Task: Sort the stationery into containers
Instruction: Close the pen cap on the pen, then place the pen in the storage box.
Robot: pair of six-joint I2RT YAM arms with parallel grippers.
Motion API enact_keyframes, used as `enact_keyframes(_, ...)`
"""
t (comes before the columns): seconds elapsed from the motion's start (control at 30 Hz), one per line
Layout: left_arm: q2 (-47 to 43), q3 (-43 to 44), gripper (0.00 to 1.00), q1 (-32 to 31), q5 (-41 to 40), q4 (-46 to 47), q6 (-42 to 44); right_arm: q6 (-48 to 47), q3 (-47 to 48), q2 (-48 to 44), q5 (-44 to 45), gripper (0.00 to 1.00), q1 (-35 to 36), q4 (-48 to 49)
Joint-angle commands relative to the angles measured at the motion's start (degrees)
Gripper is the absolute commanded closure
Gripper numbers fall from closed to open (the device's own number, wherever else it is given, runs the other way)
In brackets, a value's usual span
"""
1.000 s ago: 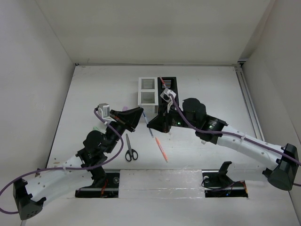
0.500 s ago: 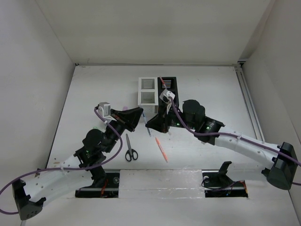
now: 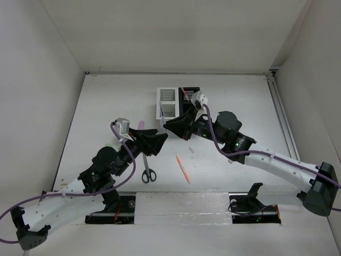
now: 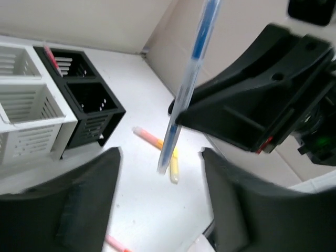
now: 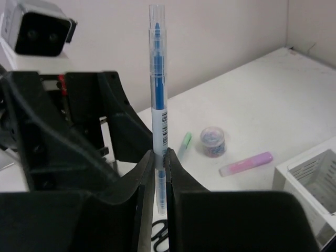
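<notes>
While the right gripper [image 5: 159, 155] pinches a blue pen [image 5: 157, 89] upright between its jaws, the pen hangs in the air just at the near side of the white box [image 3: 167, 104]. The left gripper [image 3: 160, 140] hovers a little nearer than that box, facing the pen, its jaws spread and gripping nothing. The black box [image 4: 90, 103] touches the white box on its right side, and a red pen [image 4: 50, 54] leans in the black box's far compartment.

On the table, left of the white box and nearer, lie a pink highlighter [image 5: 245, 164], a round bluish piece [image 5: 212, 142] and a green highlighter [image 5: 184, 143]. Nearer still lie scissors [image 3: 148, 169] and an orange pen [image 3: 183, 169]. An orange highlighter [image 4: 147, 137] and a yellow highlighter [image 4: 174, 169] lie on the black box's side.
</notes>
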Motion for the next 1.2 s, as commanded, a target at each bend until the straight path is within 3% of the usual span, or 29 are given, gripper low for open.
enact_keyframes(0.0,-1.06,1.80,0.36,-0.40,1.43,-3.13,-0.49,-2.07,1.87,0.36,3.28,1.00,-0.96,6.78)
enact_keyframes(0.1,-1.76,2.85,0.21,-0.40,-1.28,-5.06,-2.24,-3.92,1.87,1.51,5.56,1.00,-0.96,6.78)
enact_keyframes(0.17,-2.38,4.34,0.00,-0.40,-5.40,-8.22,-4.61,-6.20,1.87,2.12,8.54,1.00,-1.66,6.78)
enact_keyframes(0.33,2.34,10.84,0.00,-0.40,-17.70,-22.70,-13.04,-14.54,3.71,5.37,11.19,1.00,-7.37,6.78)
enact_keyframes(0.37,3.67,13.90,0.00,-0.40,-21.21,-29.26,-14.89,-18.47,3.72,6.16,11.19,1.00,-8.60,6.78)
enact_keyframes(0.47,7.62,18.65,0.00,-0.40,-23.61,-39.74,-19.82,-25.43,3.19,9.93,8.65,1.00,-13.78,11.26)
enact_keyframes(0.57,7.12,19.38,0.00,-0.40,-24.23,-43.38,-20.36,-25.98,5.29,15.37,4.18,1.00,-20.63,13.89)
enact_keyframes(0.7,1.60,15.97,0.00,-2.67,-24.76,-42.62,-21.67,-25.46,9.60,22.05,-5.22,1.00,-27.41,15.31)
enact_keyframes(0.83,-3.25,13.05,0.00,-4.79,-25.28,-39.18,-20.53,-24.94,13.21,26.90,-9.01,1.00,-30.93,16.53)
enact_keyframes(1.17,-0.10,13.04,0.00,-5.32,-24.05,-37.15,-17.46,-20.72,20.07,38.33,-14.29,1.00,-32.69,17.24)
